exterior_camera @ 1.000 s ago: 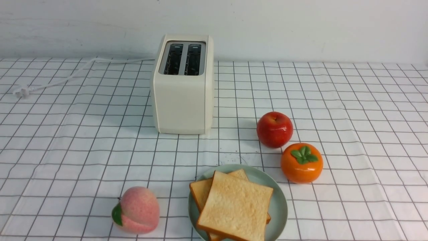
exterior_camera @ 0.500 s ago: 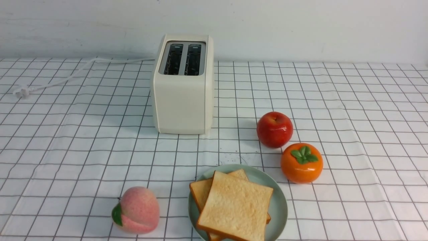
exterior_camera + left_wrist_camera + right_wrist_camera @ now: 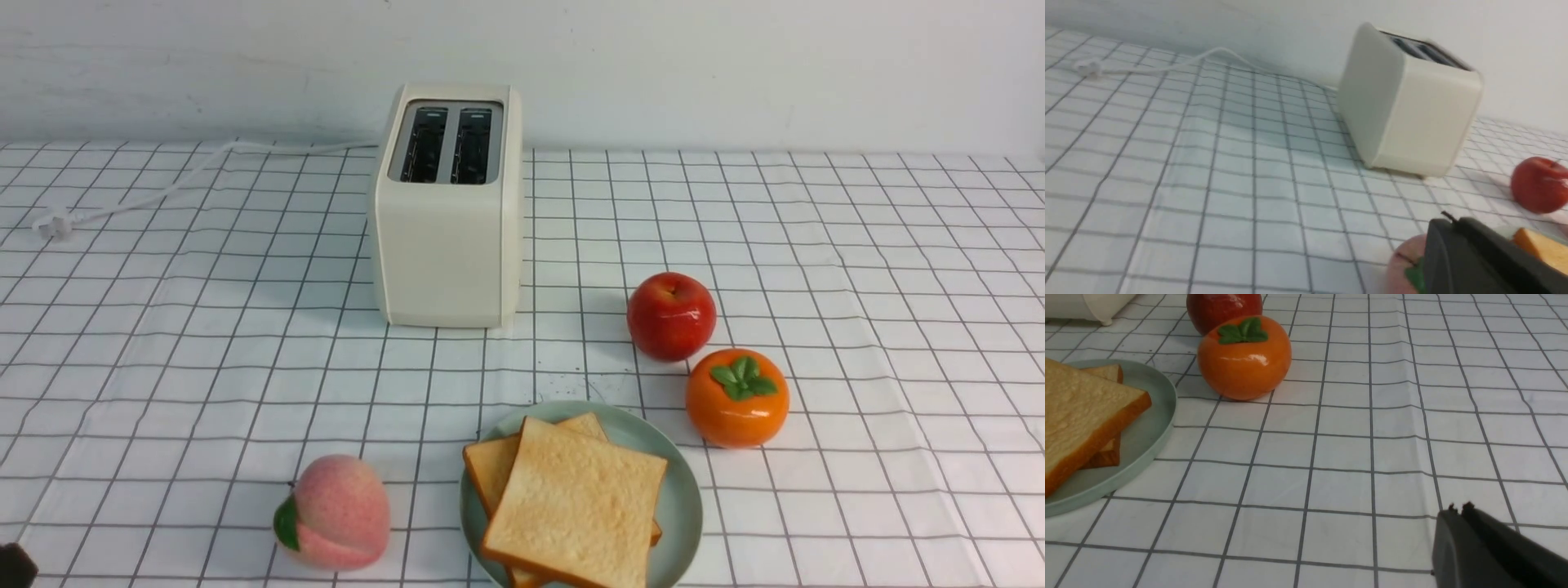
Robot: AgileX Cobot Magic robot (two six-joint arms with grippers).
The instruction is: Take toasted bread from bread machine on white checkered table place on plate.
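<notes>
left pincer (image 3: 1447, 228): only a dark tip shows in the left wrist view; fingers look pressed together, nothing between them. In the front view just a dark corner at the near left edge, left of the plate.
right pincer (image 3: 1457, 512): dark tip in the right wrist view, both fingertips together, gripping nothing. Hangs over bare cloth, well right of the plate. Out of the front view.
plate (image 3: 684, 498): pale mint-green, round, low rim, at the near edge of the surface, centre-right. Landmark for the rest.
toasted bread (image 3: 571, 502): two square slices stacked flat on the plate, top one skewed over the lower one, orange-brown crust edges showing. Both lie on the plate, not in the machine.
bread machine (image 3: 447, 237): cream-white box, behind the plate and a bit left, well apart from it. Both dark top slots look empty.
cord (image 3: 155, 188): thin, white, runs from the machine's back out leftward; plug lies on the cloth far left of the plate.
apple (image 3: 671, 316): red, behind-right of the plate, near.
persimmon (image 3: 736, 398): orange, green leaf cap, just right of the plate's far rim, close beside the apple; contact unclear.
peach (image 3: 335, 512): pink, green leaf, left of the plate, small gap between.
surface (image 3: 857, 269): white cloth, thin dark grid, light wrinkles and fold lines.
room: plain off-white wall (image 3: 735, 65) right behind the surface's far edge.
</notes>
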